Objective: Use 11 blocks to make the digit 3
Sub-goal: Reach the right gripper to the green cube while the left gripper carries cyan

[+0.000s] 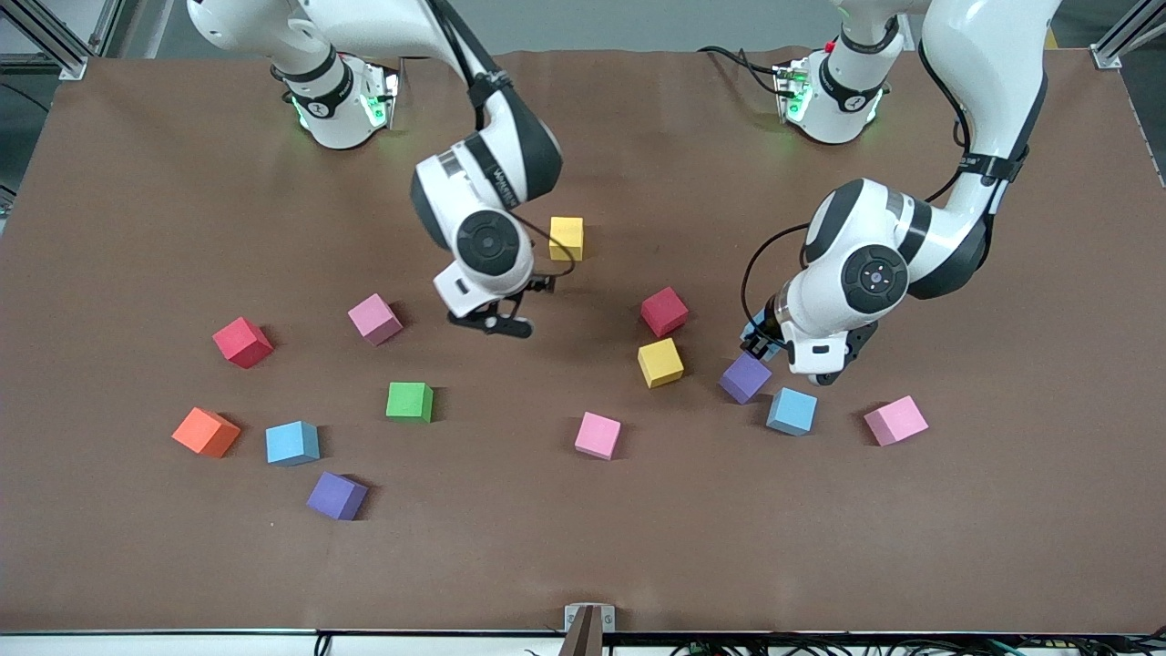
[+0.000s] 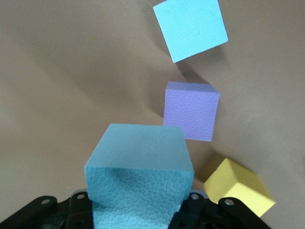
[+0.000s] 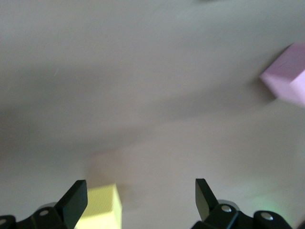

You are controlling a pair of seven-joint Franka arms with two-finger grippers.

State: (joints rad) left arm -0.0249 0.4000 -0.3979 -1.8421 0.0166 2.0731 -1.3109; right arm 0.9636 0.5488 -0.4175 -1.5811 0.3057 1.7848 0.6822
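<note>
1. Brown matting is covering the bench (image 1: 583,547), with both arm bases standing along its edge farthest from the front camera.
2. The left hand (image 1: 758,344) is gripping a light blue cube (image 2: 138,176) between closed fingers, well above the bench, with a purple cube (image 1: 745,377) lying below.
3. In the left wrist view the held cube is filling the jaws, with the purple cube, another light blue cube (image 1: 792,411) and a yellow cube (image 1: 660,362) lying close around it.
4. The right hand (image 1: 492,323) is hovering over bare matting near the middle of the bench, fingers spread wide and holding nothing.
5. Near the left arm's end, a pink cube (image 1: 896,420) is sitting apart from the light blue one; a red cube (image 1: 664,311) is lying just beside the yellow cube, farther from the front camera.
6. A second yellow cube (image 1: 566,238) is sitting alone close to the right hand; a pink cube (image 1: 598,435) is lying near the middle, nearer the camera.
7. Toward the right arm's end, a pink cube (image 1: 374,319), red cube (image 1: 242,342), green cube (image 1: 409,401), light blue cube (image 1: 291,443), second purple cube (image 1: 336,496) and orange cube (image 1: 206,432) are lying scattered, none touching.
8. No cubes are forming the digit 3 yet.
</note>
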